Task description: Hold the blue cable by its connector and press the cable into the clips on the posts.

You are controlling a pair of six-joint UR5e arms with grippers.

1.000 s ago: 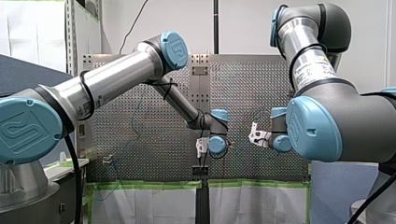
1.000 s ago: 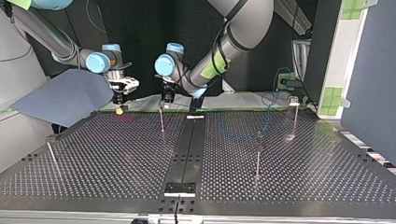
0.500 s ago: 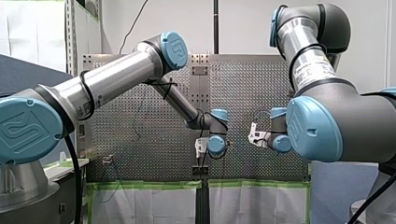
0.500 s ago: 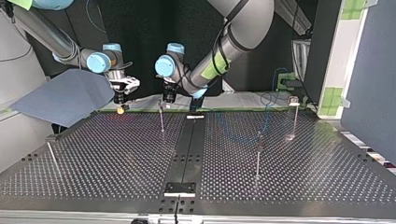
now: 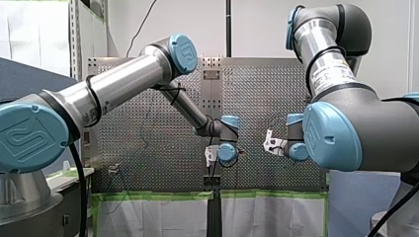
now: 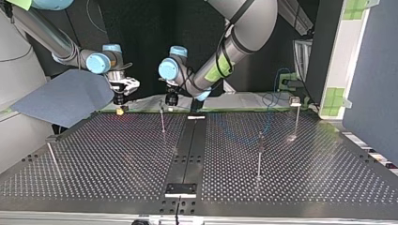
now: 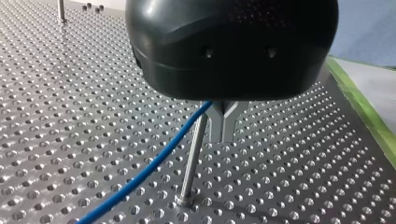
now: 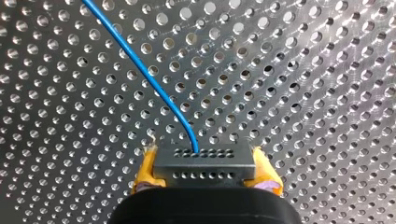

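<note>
Only the right wrist view shows right claw (image 8: 205, 166) clamping connector (image 8: 204, 160); left claw (image 6: 172, 100): cannot tell

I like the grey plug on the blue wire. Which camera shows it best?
The right wrist view: the grey connector is close up, clamped between the yellow pads of my right gripper, the blue cable leaving it. The top view shows only a speck at that gripper. The front and left wrist views miss it.
</note>
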